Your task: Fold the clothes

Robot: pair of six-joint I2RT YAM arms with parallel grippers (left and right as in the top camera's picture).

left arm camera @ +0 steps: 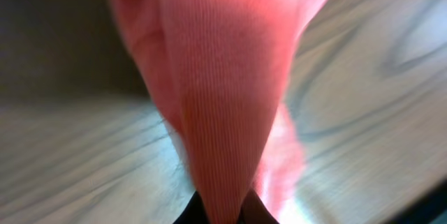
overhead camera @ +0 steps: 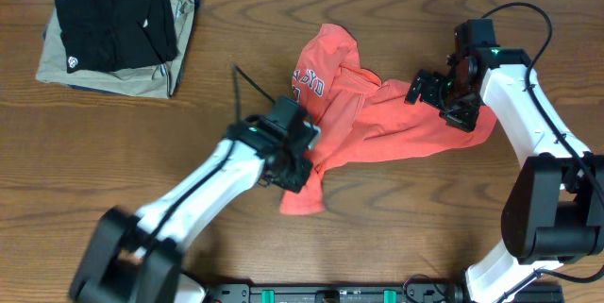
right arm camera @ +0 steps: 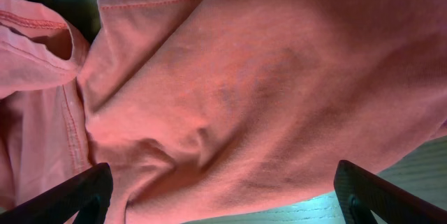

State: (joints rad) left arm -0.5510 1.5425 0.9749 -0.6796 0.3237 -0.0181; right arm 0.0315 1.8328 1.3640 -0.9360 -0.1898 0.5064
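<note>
The red-orange T-shirt (overhead camera: 377, 119) lies crumpled in the middle of the table, with white-and-blue lettering (overhead camera: 310, 83) showing at its left. My left gripper (overhead camera: 293, 157) is shut on a fold of the shirt (left arm camera: 223, 112) at its lower left; the cloth runs up out of the jaws (left arm camera: 225, 213) in the left wrist view. My right gripper (overhead camera: 451, 97) is open over the shirt's right end. In the right wrist view its two fingers (right arm camera: 223, 192) are spread wide above the cloth (right arm camera: 251, 77), with nothing held.
A folded black garment (overhead camera: 113, 25) with a small white logo lies on a folded khaki garment (overhead camera: 179, 43) at the back left. The wooden table (overhead camera: 113, 133) shows around the shirt.
</note>
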